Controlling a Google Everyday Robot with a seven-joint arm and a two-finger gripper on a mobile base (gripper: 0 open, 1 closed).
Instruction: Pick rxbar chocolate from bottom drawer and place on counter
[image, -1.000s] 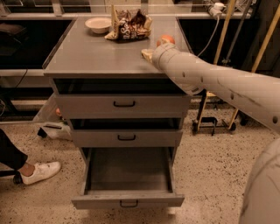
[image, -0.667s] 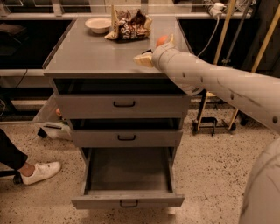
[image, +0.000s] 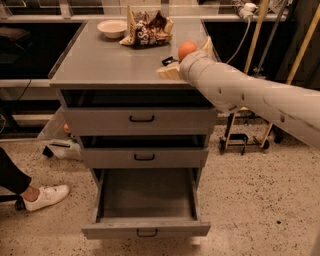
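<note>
The gripper (image: 167, 69) hangs at the front right of the counter (image: 110, 65), at the end of a pale arm (image: 250, 95) reaching in from the right. A small dark piece, seemingly the rxbar (image: 170, 61), shows right at the gripper, lying on the counter. The gripper is open and has let go of it. An orange (image: 187, 50) sits just behind, touching the arm's wrist. At the back of the counter stand a bowl (image: 112, 27) and a snack bag (image: 148, 29), side by side. The bottom drawer (image: 145, 230) is pulled out, its grey floor bare. The 2 drawers (image: 141, 119) above it are slightly open. A white shoe (image: 47, 196) rests on the floor at left.
</note>
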